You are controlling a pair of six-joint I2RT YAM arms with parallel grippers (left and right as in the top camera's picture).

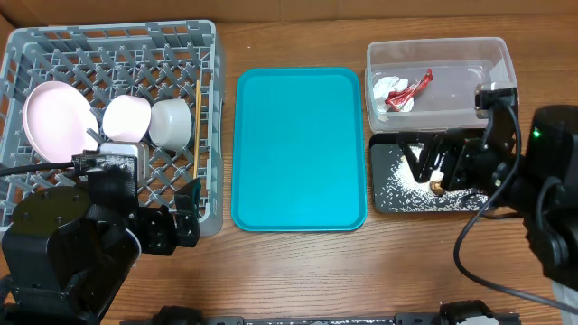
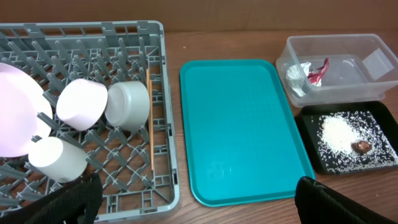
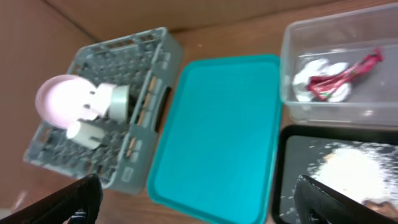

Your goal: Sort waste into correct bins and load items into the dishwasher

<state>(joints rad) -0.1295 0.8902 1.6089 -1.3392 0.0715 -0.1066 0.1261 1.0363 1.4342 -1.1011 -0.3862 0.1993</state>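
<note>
Wrapper [image 1: 406, 91] — crumpled, red and white

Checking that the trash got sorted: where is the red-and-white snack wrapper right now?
In the overhead view's upper right, the snack wrapper lies inside the clear tub, just behind the black tray and right of the teal tray.

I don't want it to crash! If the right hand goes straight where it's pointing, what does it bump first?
Probably the big teal rectangular plastic tray, straight ahead of the right hand; depth is unclear.
</note>
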